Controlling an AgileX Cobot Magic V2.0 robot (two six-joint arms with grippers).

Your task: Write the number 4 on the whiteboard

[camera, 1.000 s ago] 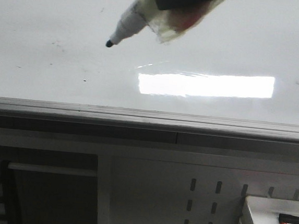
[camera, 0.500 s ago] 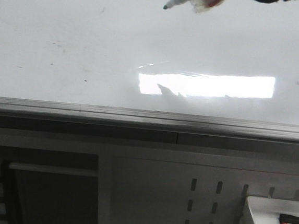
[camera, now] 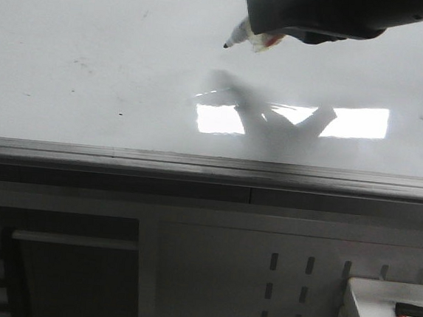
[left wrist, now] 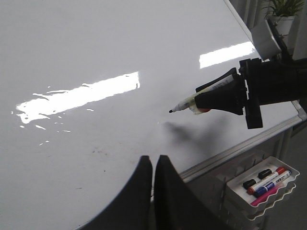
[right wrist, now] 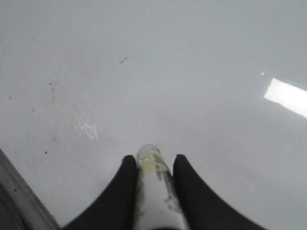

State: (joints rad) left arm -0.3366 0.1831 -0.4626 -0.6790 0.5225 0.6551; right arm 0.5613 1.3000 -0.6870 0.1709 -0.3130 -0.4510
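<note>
The whiteboard [camera: 98,15] is a glossy white board with only small dark specks on it; no lines of a number 4 show. My right gripper [camera: 262,22] is shut on a marker [camera: 241,33] whose black tip points left and sits just above the board. Its shadow lies apart from the tip in the left wrist view, where the marker [left wrist: 184,104] and right gripper [left wrist: 200,98] show over the whiteboard [left wrist: 96,48]. In the right wrist view the marker [right wrist: 153,187] sits between the right gripper's [right wrist: 152,160] fingers. My left gripper [left wrist: 153,160] is shut and empty over the board's near edge.
The board's grey metal edge [camera: 196,164] runs across the front. A white tray [camera: 357,312] holding several markers hangs below at the right, also seen in the left wrist view [left wrist: 235,179]. A bright light reflection [camera: 355,123] lies on the board.
The right gripper with the marker has moved right and farther from the camera, toward the board. Its dark reflection now falls across the bright patch.
</note>
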